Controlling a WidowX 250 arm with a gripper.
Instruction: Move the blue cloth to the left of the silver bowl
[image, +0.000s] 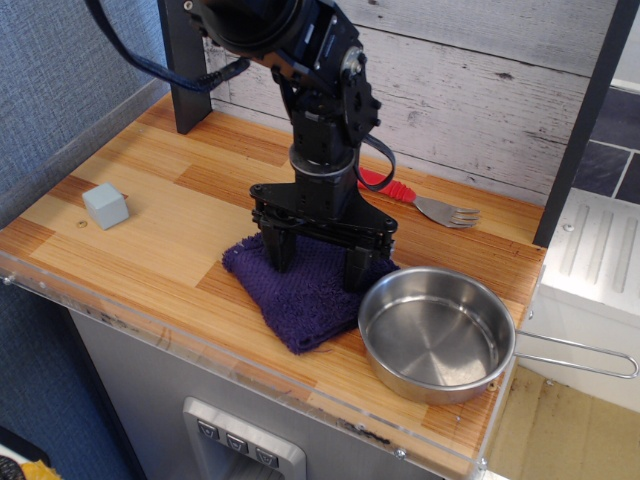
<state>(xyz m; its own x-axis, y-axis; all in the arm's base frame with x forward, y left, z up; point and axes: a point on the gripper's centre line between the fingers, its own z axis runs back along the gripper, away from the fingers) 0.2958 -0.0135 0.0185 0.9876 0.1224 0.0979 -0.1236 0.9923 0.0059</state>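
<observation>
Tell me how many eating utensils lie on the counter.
1. A fork with a red handle lies near the back wall, behind the tool; the arm hides part of its handle, and could hide another small utensil.

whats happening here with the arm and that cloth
The gripper stands with its fingers spread, pressing down on the blue cloth. The cloth lies just left of the silver bowl, its edge at the bowl's rim. A pale cube sits far left, and a red-handled fork lies behind.
</observation>
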